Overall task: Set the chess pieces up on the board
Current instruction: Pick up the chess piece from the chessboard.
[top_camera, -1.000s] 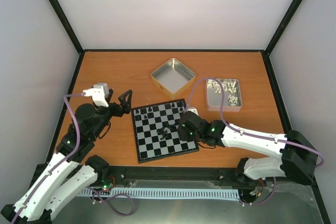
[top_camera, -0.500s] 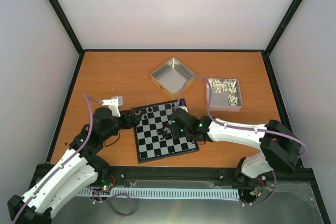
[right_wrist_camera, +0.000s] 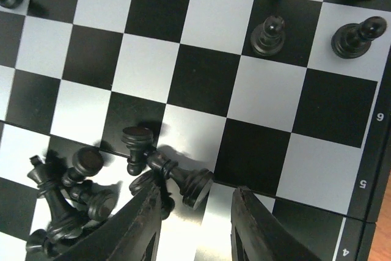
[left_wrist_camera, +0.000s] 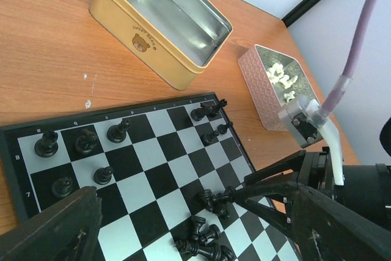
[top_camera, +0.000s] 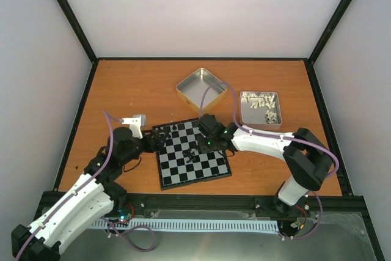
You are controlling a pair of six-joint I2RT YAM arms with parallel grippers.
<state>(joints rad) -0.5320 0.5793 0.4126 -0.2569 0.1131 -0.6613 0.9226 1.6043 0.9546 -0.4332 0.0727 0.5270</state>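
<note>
The board (top_camera: 194,164) lies mid-table with several black chess pieces standing along its far and left squares (left_wrist_camera: 85,142) and a pile of fallen ones (top_camera: 191,154) near its middle. My right gripper (top_camera: 202,145) is open and low over the pile. In the right wrist view its gripper (right_wrist_camera: 192,227) has a fallen piece (right_wrist_camera: 183,178) lying just ahead of the gap, with the pile (right_wrist_camera: 67,197) to its left. My left gripper (top_camera: 160,140) is open and empty at the board's left edge, and in its wrist view (left_wrist_camera: 195,236) it spans the pile (left_wrist_camera: 204,239).
An empty yellow-sided tin (top_camera: 201,90) stands behind the board. A pink tin (top_camera: 260,109) with pale pieces is at the right rear. Black frame rails border the orange table (top_camera: 122,84). In the left wrist view the right arm's fingers (left_wrist_camera: 269,187) reach onto the board.
My left gripper has swung right and nearer, from off the board to its left edge. My right gripper has moved left and farther onto the pile of fallen pieces.
</note>
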